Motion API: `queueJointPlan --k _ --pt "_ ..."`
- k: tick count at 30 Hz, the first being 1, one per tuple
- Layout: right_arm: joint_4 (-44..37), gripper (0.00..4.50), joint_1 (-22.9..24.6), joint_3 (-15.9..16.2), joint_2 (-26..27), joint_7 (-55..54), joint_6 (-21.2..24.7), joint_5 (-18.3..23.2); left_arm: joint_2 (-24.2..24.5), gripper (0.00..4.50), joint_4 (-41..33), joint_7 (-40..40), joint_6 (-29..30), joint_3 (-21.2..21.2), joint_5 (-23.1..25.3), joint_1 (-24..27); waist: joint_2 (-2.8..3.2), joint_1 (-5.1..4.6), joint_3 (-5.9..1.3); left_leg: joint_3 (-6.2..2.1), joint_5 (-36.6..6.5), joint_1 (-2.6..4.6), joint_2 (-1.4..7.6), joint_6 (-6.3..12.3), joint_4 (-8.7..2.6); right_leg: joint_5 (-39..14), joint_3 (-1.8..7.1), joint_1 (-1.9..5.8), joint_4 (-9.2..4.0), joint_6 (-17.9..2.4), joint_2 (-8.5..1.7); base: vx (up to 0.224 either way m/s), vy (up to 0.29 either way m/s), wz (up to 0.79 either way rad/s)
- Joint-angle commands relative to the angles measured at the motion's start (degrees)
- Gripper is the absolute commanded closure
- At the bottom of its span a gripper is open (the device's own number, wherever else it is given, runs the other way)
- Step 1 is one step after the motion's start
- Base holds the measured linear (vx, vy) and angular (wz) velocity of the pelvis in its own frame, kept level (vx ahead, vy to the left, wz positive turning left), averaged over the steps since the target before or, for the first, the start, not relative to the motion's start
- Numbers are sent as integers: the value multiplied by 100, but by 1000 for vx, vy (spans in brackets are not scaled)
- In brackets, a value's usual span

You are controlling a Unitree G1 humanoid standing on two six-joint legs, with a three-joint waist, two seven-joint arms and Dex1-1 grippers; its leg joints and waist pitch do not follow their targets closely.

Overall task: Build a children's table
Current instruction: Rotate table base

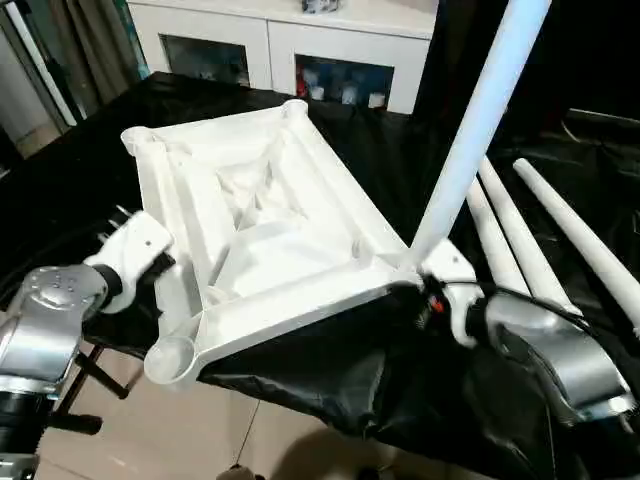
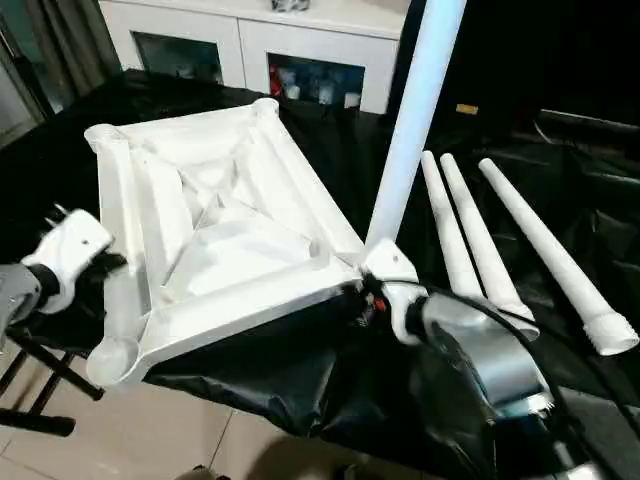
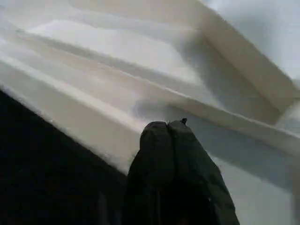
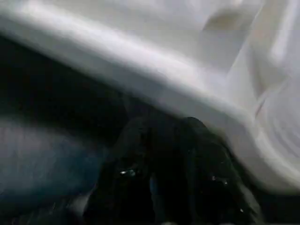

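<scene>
The white tabletop [image 1: 260, 230] lies underside up on the black cloth, ribs and round corner sockets showing. One white leg [image 1: 470, 130] stands upright in its near right corner socket. Three more legs [image 2: 470, 230] lie side by side on the cloth to the right. My left gripper [image 3: 168, 125] is shut, fingertips together with nothing between them, right against the tabletop's left rim [image 1: 172, 268]. My right gripper [image 1: 415, 295] sits at the near right corner, just below the socket with the standing leg, close against the tabletop's edge [image 4: 197, 89].
The tabletop's near left corner [image 1: 170, 360] overhangs the table edge above the tiled floor [image 1: 150, 430]. Black cloth [image 1: 330, 370] hangs down the front. A white glass-door cabinet [image 1: 270, 40] stands behind the table.
</scene>
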Motion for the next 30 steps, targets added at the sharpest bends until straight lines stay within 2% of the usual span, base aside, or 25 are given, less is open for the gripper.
queueJointPlan --k 1,3,4,5,6,8,9,10,11,13,14,15,17,19,20,21,22,23,24,25,27,28,29,30 --pt "-99 381 -26 161 -32 82 111 -124 93 450 127 -173 -151 -170 102 -131 55 0 -313 -19 -1035 42 81 173 -484 -1532 259 357 -377 -967 -348 0 0 0" --pt "24 416 -100 205 24 10 129 -184 120 450 223 -246 -236 -264 125 -193 53 -4 -310 -25 -1042 30 75 138 -486 -1667 256 358 -390 -918 -357 0 0 0" --pt "247 416 -203 254 122 -87 25 -295 134 450 295 -387 -301 -376 129 -252 21 -15 -313 -28 -1047 22 79 118 -488 -1743 255 363 -397 -888 -365 0 0 0" --pt "254 421 -206 256 125 -90 22 -298 135 450 298 -392 -303 -380 129 -254 21 -15 -313 -28 -1047 22 79 118 -488 -1743 255 363 -397 -888 -365 0 0 0" --pt "388 439 -267 248 210 -148 -43 -327 149 450 316 -490 -321 -444 131 -271 47 -23 -310 -32 -1085 32 77 91 -492 -1909 253 347 -412 -868 -375 0 0 0" --pt "768 447 -451 160 467 -427 -286 -390 230 450 287 -728 -382 -609 140 -257 38 -28 -307 -26 -1098 46 74 65 -492 -1945 257 323 -414 -890 -382 0 0 0" --pt "1208 447 -719 32 724 -754 -576 -421 395 450 121 -1150 -502 -813 70 -186 22 -34 -312 -33 -1092 26 69 49 -502 -1986 249 341 -412 -877 -382 0 0 0" --pt "1334 447 -806 -9 791 -852 -661 -432 454 450 47 -1313 -534 -872 28 -156 24 -32 -301 -37 -1131 36 72 39 -511 -2091 254 320 -422 -866 -399 0 0 0" --pt "1334 447 -806 -9 791 -852 -661 -432 454 450 47 -1313 -534 -872 28 -156 27 -50 -308 -36 -1112 33 69 25 -514 -2120 257 331 -417 -870 -400 0 0 0" --pt "1432 447 -883 -55 841 -938 -689 -435 500 450 -42 -1466 -528 -907 -34 -127 54 -43 -308 -14 -1040 76 86 -1 -503 -1813 273 314 -390 -948 -368 0 0 0" --pt "1582 447 -996 -73 879 -1003 -782 -482 534 450 -264 -1737 -437 -922 -240 -75 53 -53 -304 -16 -1011 47 85 0 -514 -1716 269 339 -377 -972 -360 0 0 0" --pt "1879 447 -1191 -99 942 -1090 -903 -546 596 450 -754 -2227 -231 -987 -633 27 53 -45 -320 -11 -999 65 90 -30 -511 -1571 266 335 -349 -1064 -371 0 0 0" --pt "2006 447 -1262 -76 953 -1077 -966 -586 618 450 -978 -2430 -100 -1037 -796 71 49 -57 -312 -24 -962 28 86 -56 -524 -1542 262 371 -329 -1123 -375 0 0 0" --pt "2249 447 -1378 -35 985 -1070 -1107 -667 625 450 -1292 -2645 91 -1181 -945 118 25 -71 -309 -7 -914 24 79 -31 -511 -1511 268 379 -324 -1142 -371 0 0 0" --pt "2373 447 -1437 -24 1005 -1074 -1193 -705 541 450 -1425 -2666 173 -1297 -986 134 -25 -90 -321 7 -832 22 82 -10 -498 -1441 271 383 -310 -1154 -376 0 0 0" --pt "2487 447 -1490 -23 1025 -1090 -1271 -730 425 450 -1479 -2625 158 -1396 -968 137 -3 -91 -322 8 -717 6 67 22 -486 -1363 274 392 -301 -1163 -373 0 0 0" --pt "2487 447 -1490 -23 1025 -1090 -1271 -730 425 450 -1479 -2625 158 -1396 -968 137 -5 -107 -322 12 -677 1 65 32 -479 -1321 275 396 -297 -1167 -367 0 0 0" --pt "2631 447 -1569 -16 1053 -1135 -1365 -752 155 450 -1410 -2455 47 -1518 -858 108 -47 -114 -332 17 -636 0 64 54 -473 -1284 274 406 -295 -1171 -363 0 0 0" --pt "2631 447 -1569 -16 1053 -1135 -1365 -752 155 450 -1410 -2455 47 -1518 -858 108 -45 -118 -329 25 -576 2 63 98 -463 -1256 277 401 -293 -1183 -359 0 0 0" --pt "2727 447 -1624 -12 1064 -1159 -1446 -776 -116 450 -1216 -2191 -149 -1608 -669 30 -36 -114 -335 29 -534 3 65 127 -458 -1223 278 403 -290 -1171 -354 0 0 0" --pt "2777 447 -1649 -23 1072 -1160 -1489 -788 -336 450 -1080 -1997 -197 -1637 -618 -49 -49 -123 -331 40 -600 10 64 158 -452 -1314 273 396 -318 -1145 -346 0 0 0" --pt "2851 447 -1682 -47 1094 -1164 -1555 -817 -653 450 -924 -1733 -222 -1677 -591 -189 -42 -112 -332 39 -632 17 66 160 -453 -1390 271 394 -327 -1112 -347 0 0 0" --pt "2851 447 -1682 -47 1094 -1164 -1555 -817 -653 450 -924 -1733 -222 -1677 -591 -189 -40 -110 -332 42 -647 19 65 151 -451 -1418 271 394 -330 -1100 -345 0 0 0" --pt "2967 447 -1732 -73 1150 -1188 -1654 -852 -935 450 -698 -1427 -250 -1745 -530 -390 -2 -103 -329 37 -698 27 64 141 -450 -1496 268 384 -346 -1082 -348 0 0 0"
